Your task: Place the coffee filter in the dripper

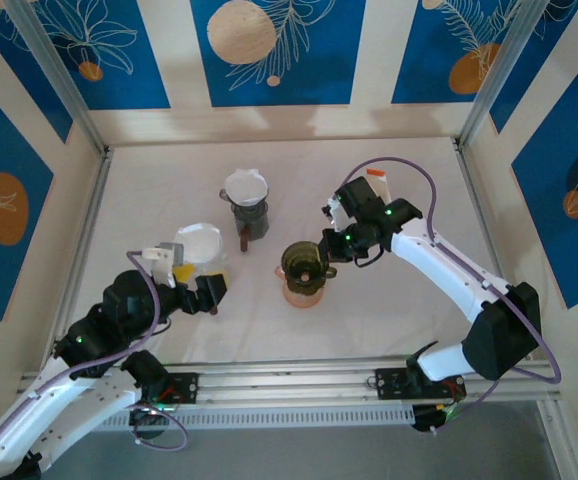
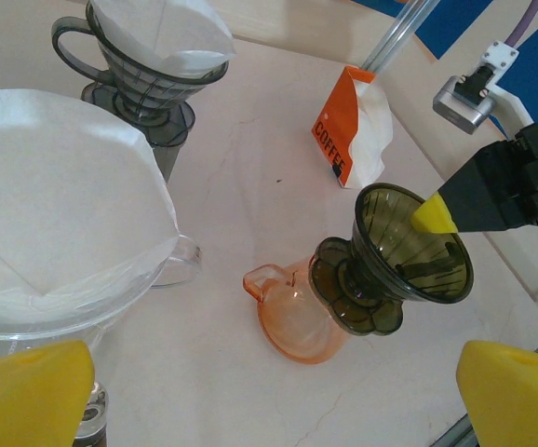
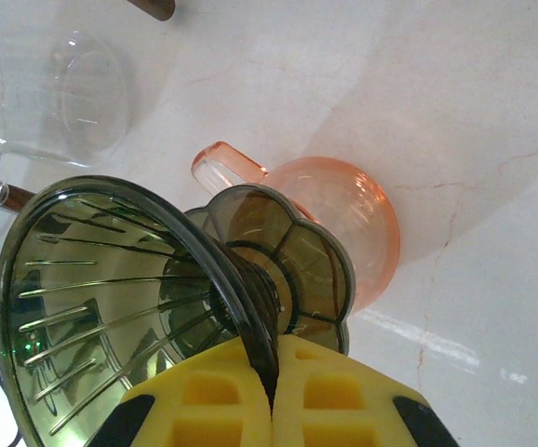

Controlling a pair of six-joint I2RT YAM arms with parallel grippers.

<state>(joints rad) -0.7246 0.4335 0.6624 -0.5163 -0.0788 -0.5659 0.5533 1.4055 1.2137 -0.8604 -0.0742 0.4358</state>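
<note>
From above, the coffee filter (image 1: 201, 243) sits opened out in a clear glass cone (image 1: 212, 266) on the left of the table (image 1: 419, 320), just beside the left gripper (image 1: 197, 283). The empty dripper (image 1: 304, 260) stands on an orange server (image 1: 302, 292) near the middle, with the right gripper (image 1: 331, 243) at its rim. A second dripper (image 1: 247, 205), already lined with paper, stands farther back.

In the left wrist view, that arm's yellow fingertips (image 2: 27, 396) stand wide apart with nothing between them, and the filter lies close ahead on the left. The paper looks thin, light and easily creased, and a fold line crosses its face. I judge the upper edge the place to pinch, lightly and near the fold, where the doubled paper should be stiffer. A hard squeeze or a grab at the middle would likely collapse the cone. The glass under it could shift. A coffee bag (image 2: 355, 140) lies beyond.

In the right wrist view, the yellow pads (image 3: 204, 410) are pressed together on the dripper's wall, one inside and one outside. The ribbed, glossy wall looks rigid and possibly slippery, so the clamp should steady it for the paper
</note>
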